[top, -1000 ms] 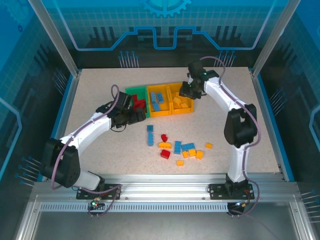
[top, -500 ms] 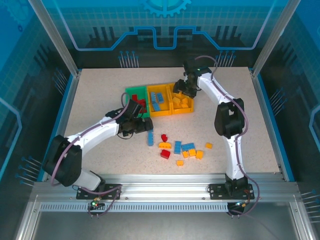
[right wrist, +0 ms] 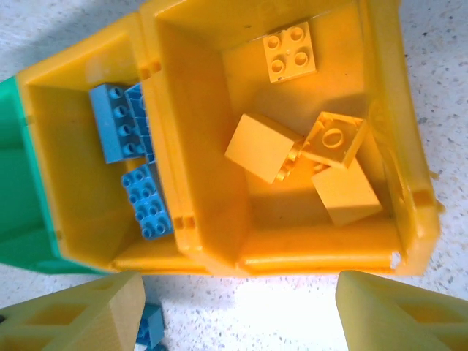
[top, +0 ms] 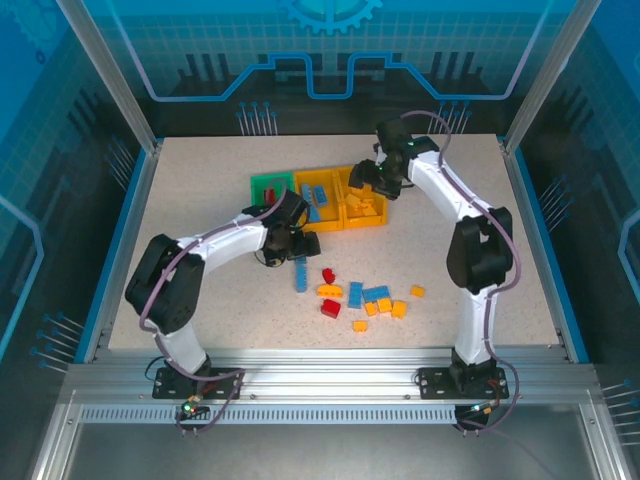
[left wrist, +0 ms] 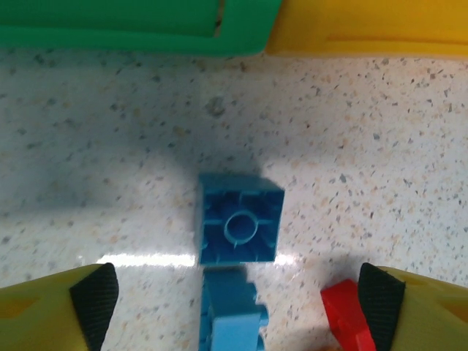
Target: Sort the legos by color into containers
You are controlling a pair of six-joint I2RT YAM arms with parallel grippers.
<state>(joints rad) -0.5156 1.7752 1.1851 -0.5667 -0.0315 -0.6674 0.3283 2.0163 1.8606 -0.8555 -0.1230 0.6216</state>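
The left claw (top: 300, 244) hangs low over the speckled surface (top: 200, 200) just in front of the row of three joined bins (top: 332, 218), its black-tipped fingers (left wrist: 91, 300) spread wide and gripping nothing. Between them, in the left wrist view, a blue square lego (left wrist: 240, 228) lies hollow side up on the surface. It sits a little apart from the row's front wall, below the seam where the green bin (left wrist: 131, 25) meets the middle yellow bin (left wrist: 373, 29). A second blue lego (left wrist: 232, 322) lies just in front of it, farther from the row, with a red lego (left wrist: 349, 322) off to one side.

The right claw (top: 366, 182) hovers above the row's right end, its yellow fingers (right wrist: 80, 314) likewise wide apart and empty. Below it, the right yellow bin (right wrist: 322, 257) contains four yellow legos (right wrist: 292, 53), and the middle yellow bin holds blue legos (right wrist: 117, 121). Red pieces (top: 270, 194) show in the green bin at the row's left end.

A loose scatter of legos (top: 365, 297) in red, blue and yellow lies on the surface well in front of the row's right half.
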